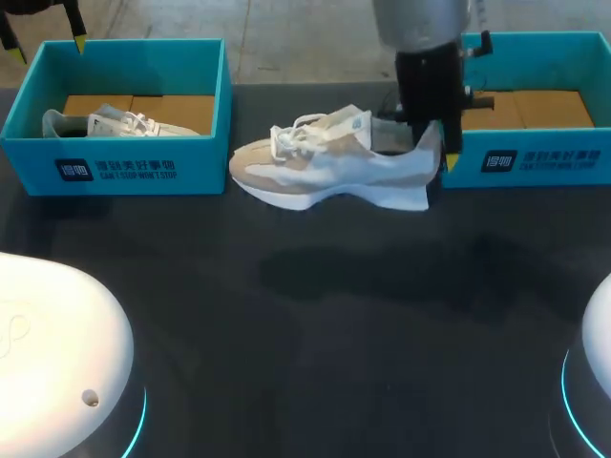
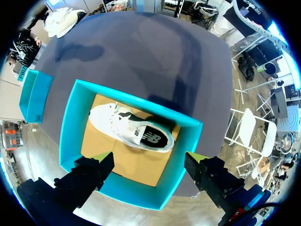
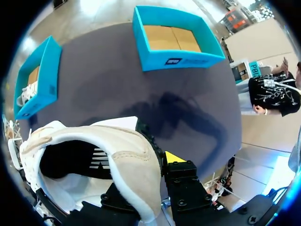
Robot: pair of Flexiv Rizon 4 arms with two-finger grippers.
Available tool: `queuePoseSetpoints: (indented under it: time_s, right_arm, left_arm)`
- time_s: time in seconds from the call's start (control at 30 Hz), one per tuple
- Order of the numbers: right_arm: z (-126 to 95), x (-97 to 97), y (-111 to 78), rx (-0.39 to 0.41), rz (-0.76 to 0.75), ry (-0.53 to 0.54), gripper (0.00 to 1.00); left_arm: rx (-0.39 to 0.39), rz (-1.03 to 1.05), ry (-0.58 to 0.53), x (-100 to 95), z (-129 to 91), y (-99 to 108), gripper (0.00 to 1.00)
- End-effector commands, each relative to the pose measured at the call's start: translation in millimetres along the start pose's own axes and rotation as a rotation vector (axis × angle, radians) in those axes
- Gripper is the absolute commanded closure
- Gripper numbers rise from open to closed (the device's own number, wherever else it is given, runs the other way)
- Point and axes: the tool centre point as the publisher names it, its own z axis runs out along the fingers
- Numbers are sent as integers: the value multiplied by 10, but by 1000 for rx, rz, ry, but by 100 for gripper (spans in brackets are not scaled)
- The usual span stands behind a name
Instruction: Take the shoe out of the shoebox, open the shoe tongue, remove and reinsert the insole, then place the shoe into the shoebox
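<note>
A beige and white shoe [image 1: 325,167] lies level between the two teal shoeboxes, toe toward the left box. It hangs well above the dark table. My right gripper [image 1: 441,153] is shut on its heel. In the right wrist view one yellow-tipped finger [image 3: 174,157] presses the heel collar of the shoe [image 3: 117,150] from outside, and the other is hidden inside the shoe. My left gripper [image 2: 149,162] stands open above the left shoebox [image 2: 70,122], which holds a second white shoe [image 2: 131,129]. Its yellow tips show over that box's far wall [image 1: 45,43].
The left shoebox [image 1: 115,167] stands at the back left, the right shoebox [image 1: 535,162] at the back right with only its cardboard floor showing. White rounded robot bases [image 1: 57,353] fill the front corners. Dark table [image 1: 315,334] stretches in front.
</note>
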Motion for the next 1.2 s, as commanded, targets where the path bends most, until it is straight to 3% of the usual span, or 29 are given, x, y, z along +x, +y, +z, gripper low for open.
queuePoseSetpoints:
  time_s: [0.03,0.13,1.2]
  right_arm:
    - [36,26,-125,4,11,-26,100]
    - [66,47,-191,37,15,-56,100]
    - [66,47,-191,37,15,-56,100]
  left_arm:
    - [0,1,2,5,-6,-1,0]
    - [0,1,2,5,-6,-1,0]
    - [0,1,2,5,-6,-1,0]
